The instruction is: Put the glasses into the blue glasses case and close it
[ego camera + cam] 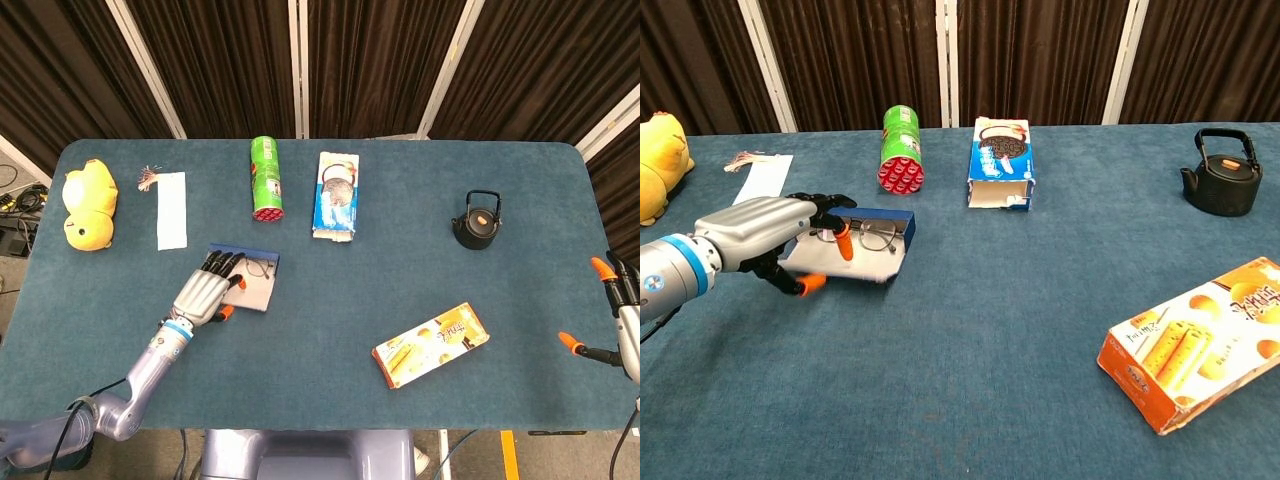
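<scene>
The blue glasses case (902, 223) lies open at the table's left-middle, with thin-framed glasses (875, 235) inside it against the blue wall. In the head view the glasses (258, 270) show just past my fingertips. My left hand (768, 233) grips the case's pale lid (865, 266): fingers lie on top, and the orange-tipped thumb is under the near edge, which is raised off the cloth. From above, the left hand (204, 293) covers the lid's left part. My right hand (622, 322) hangs at the table's right edge with fingers spread, holding nothing.
A yellow plush toy (88, 205) and a white strip (172, 210) lie at the far left. A green can (266, 178), an open cookie box (337, 194) and a black kettle (477, 221) line the back. An orange snack box (431, 344) lies front right.
</scene>
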Motion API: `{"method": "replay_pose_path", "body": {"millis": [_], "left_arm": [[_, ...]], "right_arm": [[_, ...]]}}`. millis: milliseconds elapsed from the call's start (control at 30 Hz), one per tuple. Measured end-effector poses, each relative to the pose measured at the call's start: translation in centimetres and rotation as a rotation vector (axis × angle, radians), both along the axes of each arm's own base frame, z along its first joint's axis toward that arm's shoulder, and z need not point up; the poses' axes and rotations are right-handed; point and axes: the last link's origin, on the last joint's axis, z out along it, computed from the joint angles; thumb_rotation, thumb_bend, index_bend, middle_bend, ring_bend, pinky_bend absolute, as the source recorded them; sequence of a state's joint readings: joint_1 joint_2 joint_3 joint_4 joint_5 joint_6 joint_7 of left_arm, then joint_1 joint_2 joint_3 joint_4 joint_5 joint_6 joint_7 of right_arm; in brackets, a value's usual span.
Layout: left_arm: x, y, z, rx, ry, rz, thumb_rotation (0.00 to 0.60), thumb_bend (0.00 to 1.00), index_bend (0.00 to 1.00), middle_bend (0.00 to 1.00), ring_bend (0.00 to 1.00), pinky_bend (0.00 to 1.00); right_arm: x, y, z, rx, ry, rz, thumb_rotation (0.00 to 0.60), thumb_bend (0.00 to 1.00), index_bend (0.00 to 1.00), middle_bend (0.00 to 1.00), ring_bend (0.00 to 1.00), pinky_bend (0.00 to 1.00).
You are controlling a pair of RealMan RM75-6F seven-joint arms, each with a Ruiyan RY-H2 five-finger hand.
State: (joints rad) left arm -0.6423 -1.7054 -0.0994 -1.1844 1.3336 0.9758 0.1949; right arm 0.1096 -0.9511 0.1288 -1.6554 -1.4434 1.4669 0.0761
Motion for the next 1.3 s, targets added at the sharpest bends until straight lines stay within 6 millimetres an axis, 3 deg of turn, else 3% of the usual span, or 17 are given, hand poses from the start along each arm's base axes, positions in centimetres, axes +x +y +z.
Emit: {"method": "replay_pose_path", "body": {"millis": [500, 800, 1067, 1300], "left_arm": [[0.0, 0.8, -0.4, -0.006, 0.010, 0.018, 0.600, 0.60, 0.42, 0.00, 0.00, 0.00], [-0.1, 0.5, -0.9, -0.031, -0.025, 0.040, 0.600, 0.61, 0.60, 0.00, 0.00, 0.00], [-0.4, -0.7, 0.7, -0.033, -0.047, 0.022, 0.600, 0.61, 0.63, 0.00, 0.00, 0.00], [-1.3, -2.0, 3.2, -0.031, -0.036, 0.018, 0.600, 0.61, 0.66, 0.00, 0.00, 0.00]], "right_arm": [[-0.1, -0.1, -0.2, 0.007, 0.004, -0.006, 0.600, 0.00, 0.00, 0.00, 0.00, 0.00], [-0.1, -0.1, -0.3, 0.010, 0.000, -0.004, 0.600, 0.00, 0.00, 0.00, 0.00, 0.00], [0.2, 0.0, -0.2, 0.010, -0.008, 0.007, 0.600, 0.00, 0.00, 0.00, 0.00, 0.00], [0.4, 0.2, -0.2, 0.011, -0.014, 0.014, 0.600, 0.00, 0.00, 0.00, 0.00, 0.00]]}}
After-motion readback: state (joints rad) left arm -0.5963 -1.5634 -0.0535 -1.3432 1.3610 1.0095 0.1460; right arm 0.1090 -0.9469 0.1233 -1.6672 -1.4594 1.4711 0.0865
